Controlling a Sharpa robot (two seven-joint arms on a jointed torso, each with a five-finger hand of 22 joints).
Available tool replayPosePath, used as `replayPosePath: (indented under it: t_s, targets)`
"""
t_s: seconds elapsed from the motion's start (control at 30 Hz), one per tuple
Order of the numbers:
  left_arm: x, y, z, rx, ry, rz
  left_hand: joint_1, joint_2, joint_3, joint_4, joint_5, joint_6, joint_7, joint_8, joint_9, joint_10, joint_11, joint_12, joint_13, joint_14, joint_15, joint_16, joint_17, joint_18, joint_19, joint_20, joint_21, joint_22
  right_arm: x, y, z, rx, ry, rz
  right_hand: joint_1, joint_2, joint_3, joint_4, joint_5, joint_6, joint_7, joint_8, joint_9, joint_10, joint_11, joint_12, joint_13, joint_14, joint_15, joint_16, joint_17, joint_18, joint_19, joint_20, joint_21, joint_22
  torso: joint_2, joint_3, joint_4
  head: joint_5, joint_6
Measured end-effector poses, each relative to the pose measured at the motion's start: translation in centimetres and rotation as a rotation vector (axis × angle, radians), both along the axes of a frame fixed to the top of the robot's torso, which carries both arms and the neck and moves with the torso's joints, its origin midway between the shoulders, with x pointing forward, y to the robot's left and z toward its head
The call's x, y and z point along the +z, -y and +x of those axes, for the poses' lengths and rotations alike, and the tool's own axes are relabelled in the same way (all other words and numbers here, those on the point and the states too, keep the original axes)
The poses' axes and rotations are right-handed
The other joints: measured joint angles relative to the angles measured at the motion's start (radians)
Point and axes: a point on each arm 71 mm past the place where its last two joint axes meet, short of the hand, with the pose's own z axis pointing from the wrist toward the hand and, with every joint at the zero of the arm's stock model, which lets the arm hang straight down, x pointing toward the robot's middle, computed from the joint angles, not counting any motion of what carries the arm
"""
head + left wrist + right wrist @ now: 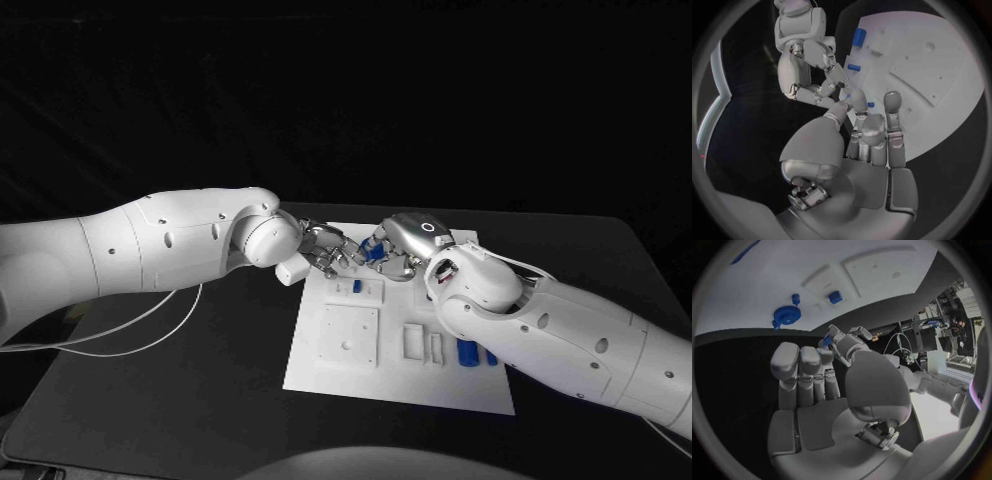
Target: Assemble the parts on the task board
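**Two hands meet over the far edge of the board: risk of a dropped part**

You see the left hand (325,250) at about 10 o'clock from the middle of the task board (346,380), over its far edge. Its fingers reach toward the other hand, and in the left wrist view a small blue part (871,105) shows just at the fingertips (892,100). Whether the left hand really pinches it or only touches it, you cannot tell from these pictures.

Moving to the right, the right hand (408,245) is at about 12 o'clock, almost touching the left one. In the head view something blue sits between the two hands; which hand carries it is not clear.

On the board itself, a blue gear (786,315) and a small blue block (835,297) stay near the far end, and blue cylinders (467,351) lie at about 4 o'clock, next to the right arm.

My judgement: this looks like a handover or a shared regrasp. If one hand releases before the other has a firm pinch, the part can fall and roll off the board. Fingers so close can also collide. The right forearm passes well above the cylinders, clear of them.
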Motion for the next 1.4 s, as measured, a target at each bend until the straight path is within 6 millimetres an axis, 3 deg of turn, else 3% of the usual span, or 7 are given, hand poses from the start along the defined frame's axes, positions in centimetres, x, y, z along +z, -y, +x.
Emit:
replayPosePath:
  t_s: [0.23,0.43,0.63,0.8,0.93,1.13,1.4]
  targets:
    - [0.0,-0.3,0.0,-0.006,-0.010,-0.021,-0.049,-0.060,-0.074,0.090,-0.101,0.016,-0.004,-0.037,-0.076,-0.013,0.001,0.008,0.009,0.000,0.000,-0.009,-0.007,0.000,0.005,-0.005,-0.012,0.000,0.0,0.2,0.0,-0.003,0.006,0.007,0.000,0.000,0.000,0.005,0.000,0.000,0.000,0.000,0.000,0.002,-0.002,0.000,0.001,0.000,0.000,0.000,0.000,0.000,0.000,0.000,0.000,0.000,0.000,0.0000,0.0000,-0.001,0.000]
    - [0.0,-0.7,0.0,-0.020,-0.017,-0.045,-0.051,-0.164,-0.076,0.240,-0.257,0.000,0.012,-0.036,-0.145,-0.020,0.008,0.008,0.009,0.000,0.000,-0.013,-0.010,0.000,0.005,-0.005,-0.027,0.001,-0.1,0.7,-0.1,-0.006,0.007,0.017,0.000,0.000,0.000,0.006,-0.001,0.000,0.000,0.000,0.000,0.004,-0.004,0.000,0.001,0.000,0.000,0.000,0.000,0.000,0.000,0.000,0.000,0.000,0.000,0.0000,0.0001,-0.002,0.003]
    - [0.1,-2.6,0.4,-0.034,-0.022,-0.078,-0.085,-0.235,-0.155,0.357,-0.372,-0.106,0.038,-0.048,-0.207,-0.059,0.025,0.008,0.009,-0.032,0.009,-0.042,-0.038,0.000,0.003,-0.004,-0.044,0.001,-0.3,2.0,-0.6,-0.007,-0.001,0.054,0.000,0.000,-0.006,0.011,-0.004,0.000,0.000,0.000,0.000,0.004,-0.004,-0.004,0.001,0.004,-0.004,0.000,0.000,0.000,-0.002,-0.006,0.000,0.000,0.000,0.0000,0.0002,-0.003,0.006]
    - [0.2,-4.2,0.5,-0.064,-0.018,-0.118,0.011,-0.215,-0.238,0.429,-0.372,-0.131,0.049,-0.032,-0.243,-0.083,0.031,0.013,0.017,-0.056,0.016,-0.058,-0.059,0.000,-0.015,0.000,-0.059,0.001,0.0,3.5,-0.9,-0.007,-0.011,0.122,0.000,0.000,-0.026,0.019,0.004,0.000,0.000,0.001,0.000,0.004,-0.004,-0.004,0.005,0.004,-0.004,0.000,0.000,0.000,0.000,-0.008,0.000,0.000,0.000,0.0000,-0.0003,-0.002,0.012]
    - [0.4,-4.7,0.5,-0.102,-0.006,-0.153,0.031,-0.128,-0.273,0.303,-0.311,-0.137,0.043,0.018,-0.279,-0.107,0.028,0.043,0.024,-0.061,0.021,-0.058,-0.062,0.000,-0.019,0.003,-0.068,0.001,0.8,4.5,-1.1,-0.005,-0.018,0.192,0.000,-0.001,-0.038,0.015,0.012,0.000,0.000,0.001,0.000,0.004,-0.004,-0.004,0.009,0.004,-0.004,0.000,0.000,0.000,0.000,-0.008,-0.004,0.000,0.000,0.0000,-0.0009,0.000,0.016]
    - [0.8,-4.2,0.4,-0.172,0.037,-0.229,0.103,-0.051,-0.286,0.197,-0.042,-0.074,0.022,0.029,-0.281,-0.123,0.012,0.049,0.020,-0.077,0.005,-0.058,-0.069,-0.016,-0.024,-0.002,-0.074,0.000,1.8,5.6,-1.2,-0.006,-0.048,0.294,-0.005,0.005,-0.066,0.007,0.022,0.001,-0.002,0.003,0.000,0.004,-0.003,-0.008,0.012,0.004,-0.004,0.000,0.000,0.000,0.000,-0.008,-0.004,0.000,0.000,-0.0004,-0.0014,0.001,0.024]
    - [1.6,-2.7,0.0,-0.264,0.103,-0.356,0.111,-0.007,-0.309,0.151,-0.012,-0.009,0.014,-0.042,-0.275,-0.127,0.009,0.051,0.008,-0.079,0.003,-0.043,-0.067,-0.016,-0.029,-0.007,-0.074,0.000,2.3,6.9,-1.2,-0.030,-0.129,0.416,-0.006,0.038,-0.126,-0.015,0.056,0.001,-0.004,0.003,0.000,0.004,-0.003,-0.008,0.016,0.004,-0.004,-0.004,0.002,0.000,0.000,-0.007,-0.009,0.000,0.000,-0.0002,-0.0012,0.001,0.034]
